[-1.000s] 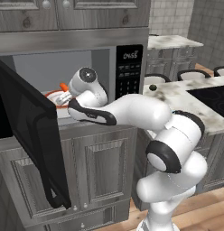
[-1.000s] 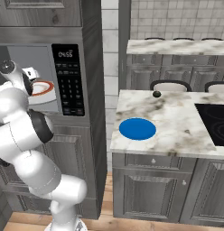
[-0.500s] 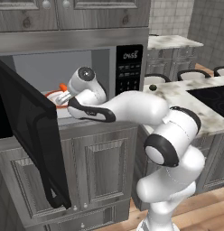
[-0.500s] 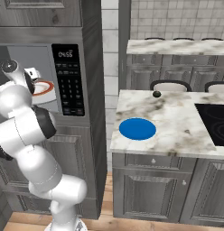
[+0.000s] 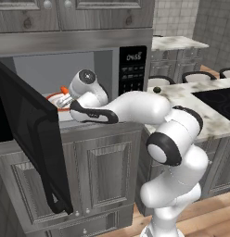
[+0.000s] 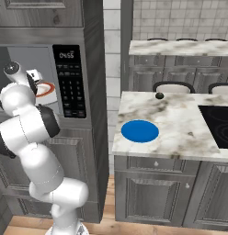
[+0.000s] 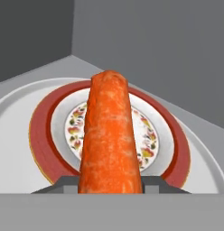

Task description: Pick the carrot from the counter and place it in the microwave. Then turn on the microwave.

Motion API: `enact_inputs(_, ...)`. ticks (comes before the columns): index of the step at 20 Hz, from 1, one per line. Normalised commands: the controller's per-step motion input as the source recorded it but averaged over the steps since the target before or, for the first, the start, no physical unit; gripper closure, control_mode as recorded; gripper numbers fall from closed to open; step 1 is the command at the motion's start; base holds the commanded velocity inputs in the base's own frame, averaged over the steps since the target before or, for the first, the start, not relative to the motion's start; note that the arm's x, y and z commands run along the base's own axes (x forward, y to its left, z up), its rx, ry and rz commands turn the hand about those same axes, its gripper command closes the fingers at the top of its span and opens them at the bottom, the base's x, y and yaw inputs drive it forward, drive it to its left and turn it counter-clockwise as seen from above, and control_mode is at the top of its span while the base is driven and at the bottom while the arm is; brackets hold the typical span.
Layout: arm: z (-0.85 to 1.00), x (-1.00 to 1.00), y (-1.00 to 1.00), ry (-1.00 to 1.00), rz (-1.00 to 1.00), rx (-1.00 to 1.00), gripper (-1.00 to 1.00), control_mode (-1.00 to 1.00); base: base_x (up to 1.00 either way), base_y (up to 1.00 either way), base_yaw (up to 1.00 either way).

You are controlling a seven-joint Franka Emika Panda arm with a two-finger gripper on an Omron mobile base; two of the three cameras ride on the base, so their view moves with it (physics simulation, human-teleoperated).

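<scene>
Gripper (image 7: 110, 186) clamped on carrot (image 7: 110, 135) inside microwave (image 5: 130, 69), above red-rimmed plate (image 7: 41, 131). Hand view: carrot long axis runs 6 to 12 o'clock, free end pointing 12 toward rear wall. Door (image 5: 28, 139) open

microwave (image 5: 79, 69) cavity open, door (image 5: 31, 139) swung aside

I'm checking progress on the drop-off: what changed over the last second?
Little changed. The arm eased slightly deeper into the microwave; the gripper still holds the carrot over the red-rimmed plate. The door stays open, and the blue plate is unmoved.
</scene>
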Motion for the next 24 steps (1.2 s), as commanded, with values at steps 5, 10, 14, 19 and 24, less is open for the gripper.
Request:
enact_inputs(5, -0.05, 0.1, 0.04, 0.01, 0.0, 0.0, 1.0, -1.0, 0.0, 0.0, 0.0)
enact_inputs(10, -0.04, 0.08, 0.04, 0.0, 0.0, 0.0, 1.0, -1.0, 0.0, 0.0, 0.0)
enact_inputs(14, -0.03, 0.07, 0.03, 0.0, 0.0, 0.0, 1.0, -1.0, 0.0, 0.0, 0.0)
enact_inputs(19, -0.04, 0.09, 0.06, 0.01, -0.01, 0.0, -1.0, -1.0, 0.0, 0.0, 0.0)
enact_inputs(24, -0.04, 0.06, 0.01, 0.0, 0.0, 0.0, -1.0, -1.0, 0.0, 0.0, 0.0)
